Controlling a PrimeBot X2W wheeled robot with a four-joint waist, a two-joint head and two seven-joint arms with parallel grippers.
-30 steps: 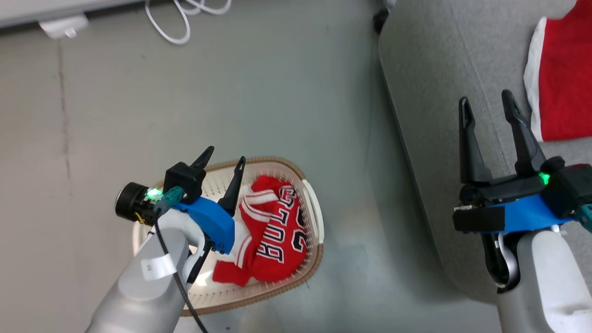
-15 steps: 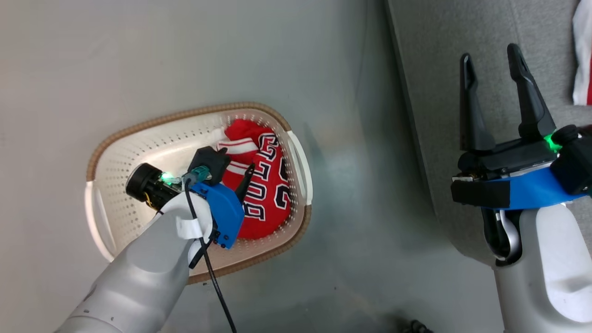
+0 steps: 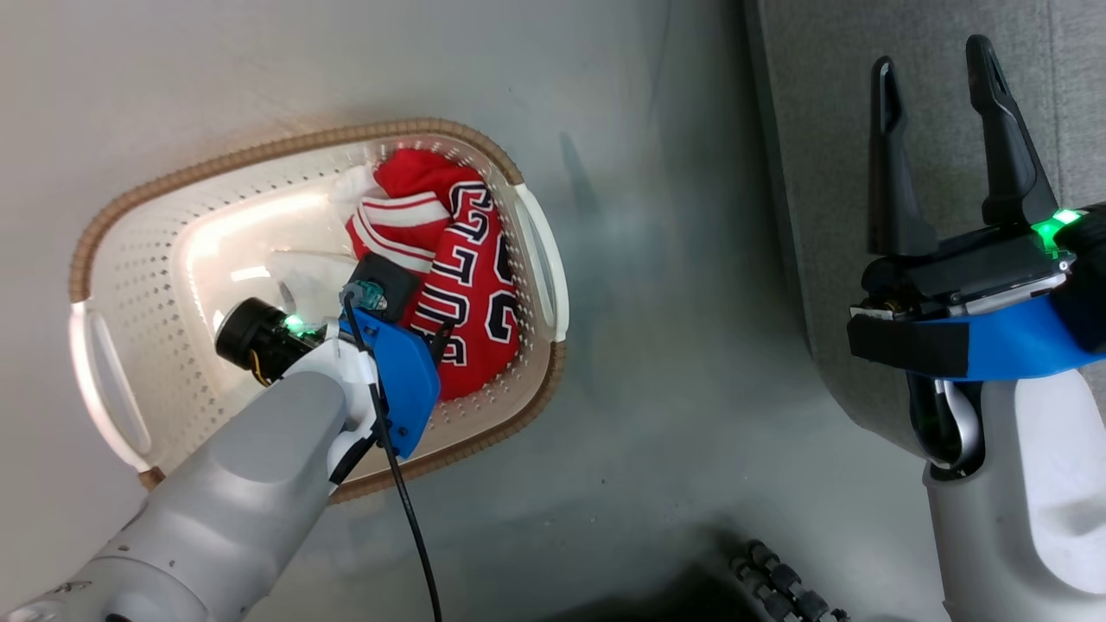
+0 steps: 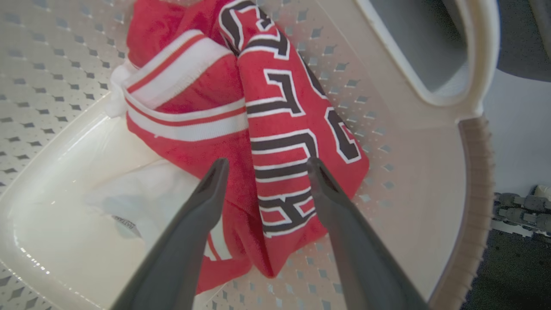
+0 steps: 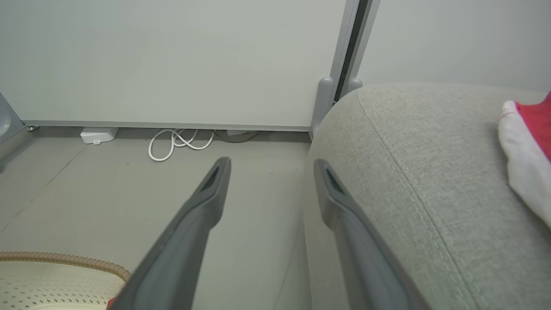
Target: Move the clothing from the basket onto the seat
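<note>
The grey seat (image 3: pixel 829 173), a red garment (image 5: pixel 536 116) (white-trimmed) lying on it, stands beside the basket (image 3: pixel 147 294). The lettered red jersey (image 4: pixel 280 107) lies crumpled at the basket's right end, under the left gripper (image 4: pixel 265 165), whose fingers are spread and hold nothing. The right gripper (image 3: pixel 931 56), likewise spread and empty, hovers at the seat's edge.

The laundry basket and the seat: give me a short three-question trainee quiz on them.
1. True or false: the left gripper is shut on the jersey.
2. The other red garment lies on: A the floor, B the seat, C a table.
3. What is the right gripper holding?
Key: 1 false, it is open over the jersey. 2 B. 3 nothing, it is open.
</note>
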